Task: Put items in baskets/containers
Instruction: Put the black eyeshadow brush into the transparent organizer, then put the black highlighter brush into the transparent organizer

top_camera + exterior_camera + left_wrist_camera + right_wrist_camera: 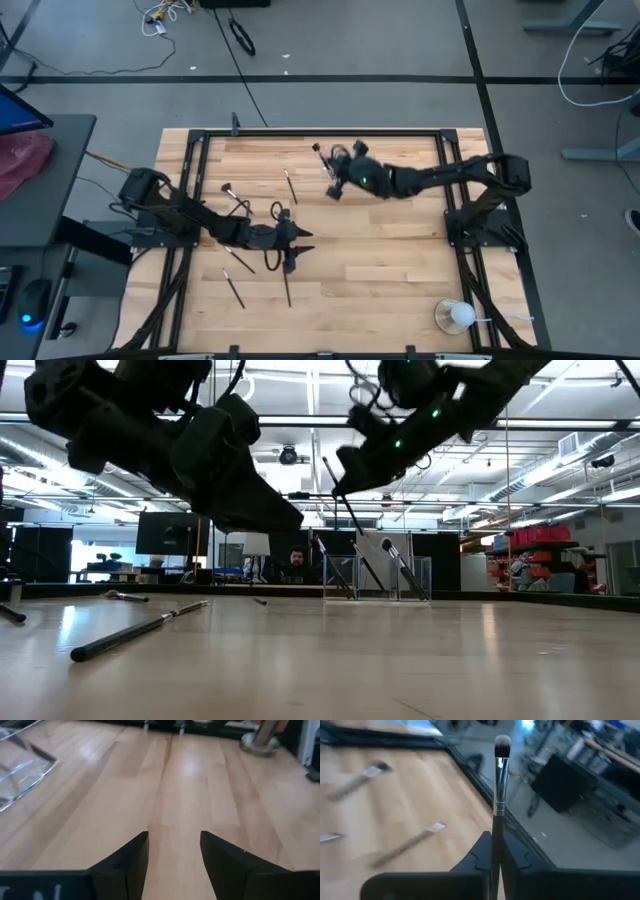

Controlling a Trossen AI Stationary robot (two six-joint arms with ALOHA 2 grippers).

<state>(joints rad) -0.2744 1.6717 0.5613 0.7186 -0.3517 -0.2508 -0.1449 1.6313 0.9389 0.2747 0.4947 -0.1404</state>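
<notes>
Right gripper (496, 851) pinches a makeup brush (501, 775) (bristles outward).

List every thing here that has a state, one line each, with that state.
Left tool: open, empty, above bare wood.
Right tool: shut on a brush.
Held brush: clamped by its handle, bristles pointing away from the tool.
Organizer: upright on the table, several brushes standing slanted in it.
Loose brushes: lying flat on the table.
White ball: on its metal base, untouched.
</notes>
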